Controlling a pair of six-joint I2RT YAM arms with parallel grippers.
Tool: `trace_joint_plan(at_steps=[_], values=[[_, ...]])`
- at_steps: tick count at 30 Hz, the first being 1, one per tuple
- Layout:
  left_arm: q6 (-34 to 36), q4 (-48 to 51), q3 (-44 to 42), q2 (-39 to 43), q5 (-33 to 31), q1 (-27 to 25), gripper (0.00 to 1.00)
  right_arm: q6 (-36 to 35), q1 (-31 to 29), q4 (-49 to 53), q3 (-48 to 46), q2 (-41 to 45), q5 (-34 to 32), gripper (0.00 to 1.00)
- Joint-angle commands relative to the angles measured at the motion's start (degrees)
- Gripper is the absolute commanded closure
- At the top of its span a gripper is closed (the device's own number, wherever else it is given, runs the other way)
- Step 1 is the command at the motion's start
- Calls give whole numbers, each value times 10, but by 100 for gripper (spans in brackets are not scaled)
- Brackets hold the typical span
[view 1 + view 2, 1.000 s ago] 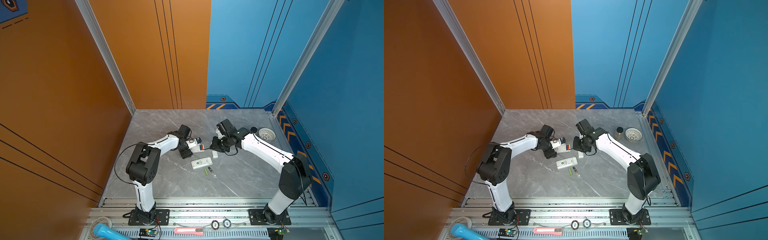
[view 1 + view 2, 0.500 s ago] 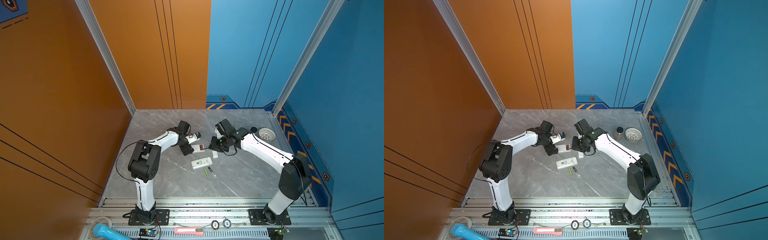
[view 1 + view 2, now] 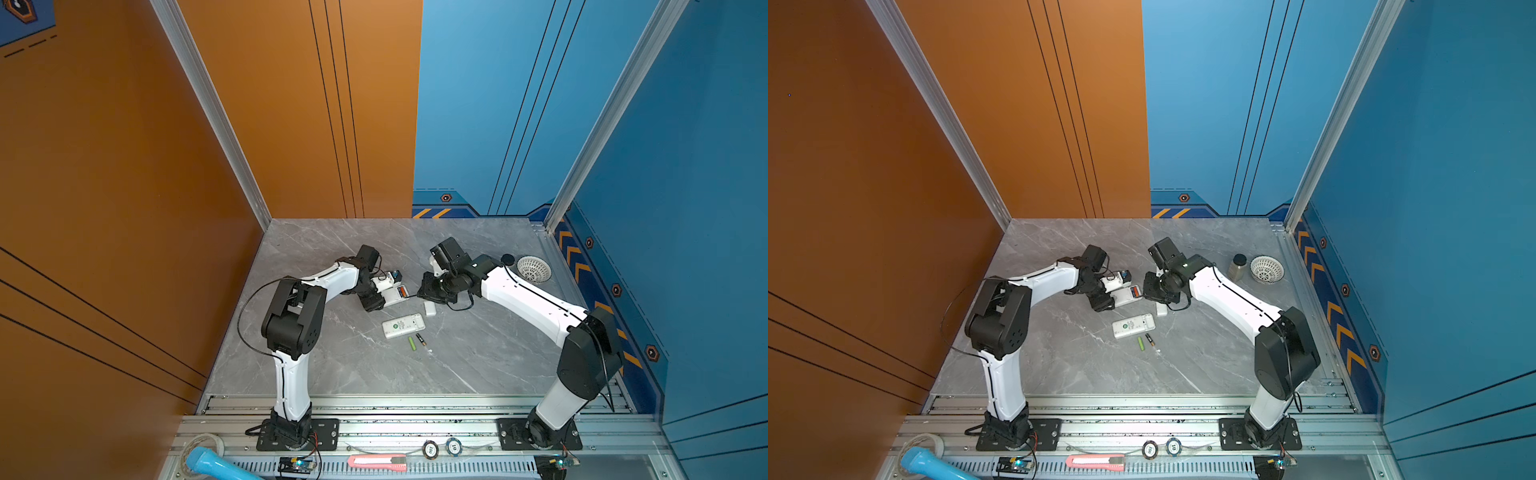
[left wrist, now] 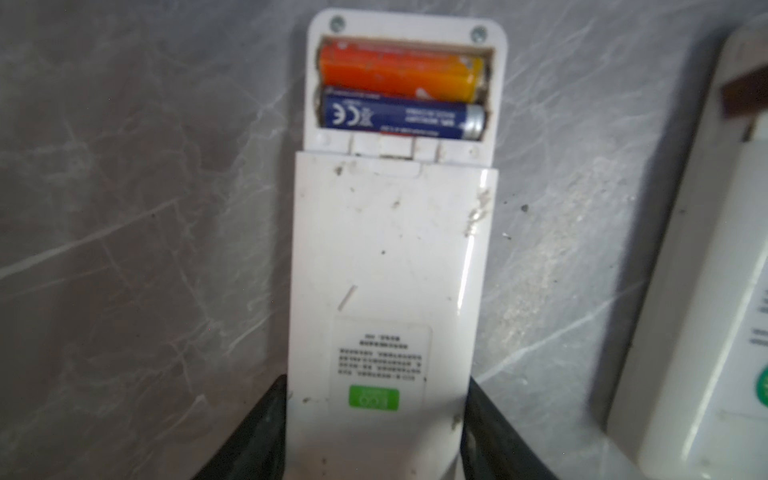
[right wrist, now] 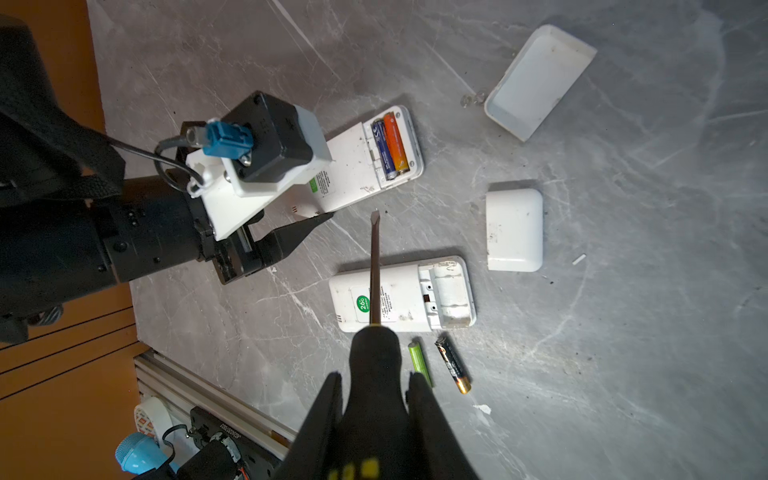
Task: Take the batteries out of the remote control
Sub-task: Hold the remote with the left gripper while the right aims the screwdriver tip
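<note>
Left jaws pinch the near end of the remote control (image 4: 386,266), and dead ahead at its far end two batteries, red-orange (image 4: 399,70) and dark blue (image 4: 395,118), lie side by side, crosswise to the remote. Right jaws clamp the one screwdriver (image 5: 374,361), tip pointing at that remote and just short of its edge, so it looks the nearer tool. Beyond: one emptied second remote (image 5: 395,295), two loose batteries, lime green (image 5: 419,361) and gold-ended black (image 5: 453,365), and two covers (image 5: 514,228).

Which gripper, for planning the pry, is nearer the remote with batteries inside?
Left. The left gripper clamps the remote by its label end; the right gripper, holding the screwdriver, hangs beyond the batteries.
</note>
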State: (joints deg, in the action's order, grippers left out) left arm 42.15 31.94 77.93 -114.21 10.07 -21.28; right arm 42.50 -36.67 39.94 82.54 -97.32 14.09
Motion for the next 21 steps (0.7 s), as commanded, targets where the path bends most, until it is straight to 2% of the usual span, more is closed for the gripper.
trace_joint_plan(at_steps=[1, 12, 21], values=[[4, 22, -23, 7, 8, -2, 44, 11, -10, 30, 35, -18, -36, 100], [1, -22, -58, 33, -17, -29, 61, 3, -28, 55, 96, -88, -74, 100], [4, -25, -59, 37, -23, -33, 64, -9, -29, 76, 112, -99, -82, 100]])
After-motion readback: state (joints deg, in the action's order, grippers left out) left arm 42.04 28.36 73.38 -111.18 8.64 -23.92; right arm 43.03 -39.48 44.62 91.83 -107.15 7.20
